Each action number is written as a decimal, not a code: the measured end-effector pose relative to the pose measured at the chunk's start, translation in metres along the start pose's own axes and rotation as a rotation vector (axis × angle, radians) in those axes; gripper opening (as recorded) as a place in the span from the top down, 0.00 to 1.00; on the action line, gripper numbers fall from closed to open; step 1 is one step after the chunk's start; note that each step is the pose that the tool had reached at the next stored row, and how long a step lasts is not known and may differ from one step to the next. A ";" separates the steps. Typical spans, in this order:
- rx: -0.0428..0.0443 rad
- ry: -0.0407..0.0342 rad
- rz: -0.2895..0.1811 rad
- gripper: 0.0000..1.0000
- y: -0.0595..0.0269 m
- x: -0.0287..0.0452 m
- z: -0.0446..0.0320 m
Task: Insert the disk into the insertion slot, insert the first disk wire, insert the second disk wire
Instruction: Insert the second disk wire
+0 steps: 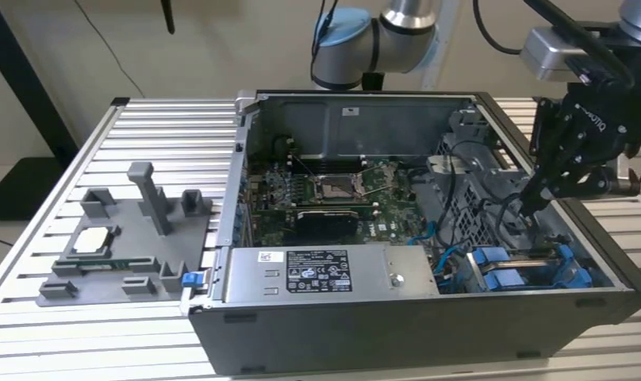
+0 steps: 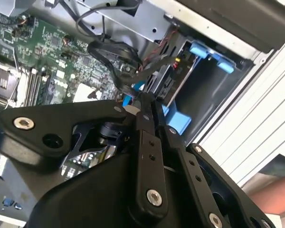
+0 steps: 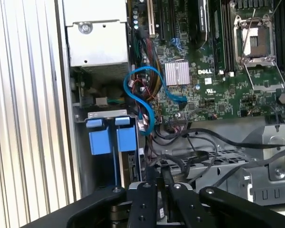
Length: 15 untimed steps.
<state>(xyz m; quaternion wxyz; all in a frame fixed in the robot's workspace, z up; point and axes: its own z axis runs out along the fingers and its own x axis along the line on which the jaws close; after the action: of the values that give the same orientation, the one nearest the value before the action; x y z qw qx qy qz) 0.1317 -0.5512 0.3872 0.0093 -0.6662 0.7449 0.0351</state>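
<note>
Closest to you were the black fingers of the gripper (image 2: 147, 102), drawn together at their tips, about level with the rim of the open computer case (image 1: 427, 333). Whether a cable was pinched between them could not be told. Just beyond the tips lay a tangle of black cables (image 3: 199, 137) and a looping blue data cable (image 3: 149, 90). The disk (image 3: 107, 140), recognisable by its blue carrier, sat in the insertion slot (image 3: 106, 114) at the corner of the case, beside the power supply (image 1: 332, 270). The likely trouble was snagging: a sideways move could have hooked a loop and tugged a plug from the motherboard (image 3: 204, 85), or knocked a finger against the metal cage edge. Room was tight between the cage, the cables and the case wall; only upward was the way free.
</note>
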 end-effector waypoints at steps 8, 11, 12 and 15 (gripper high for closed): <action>0.0144 -0.0013 -0.006 1.00 0.0068 0.0107 0.0004; 0.0195 -0.0018 -0.010 1.00 0.0066 0.0150 0.0014; 0.0222 -0.0023 -0.011 1.00 0.0067 0.0154 0.0024; 0.0316 -0.0028 -0.021 1.00 0.0068 0.0157 0.0048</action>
<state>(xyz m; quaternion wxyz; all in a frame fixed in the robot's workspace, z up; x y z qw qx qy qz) 0.1230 -0.5657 0.3817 0.0212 -0.6736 0.7384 0.0241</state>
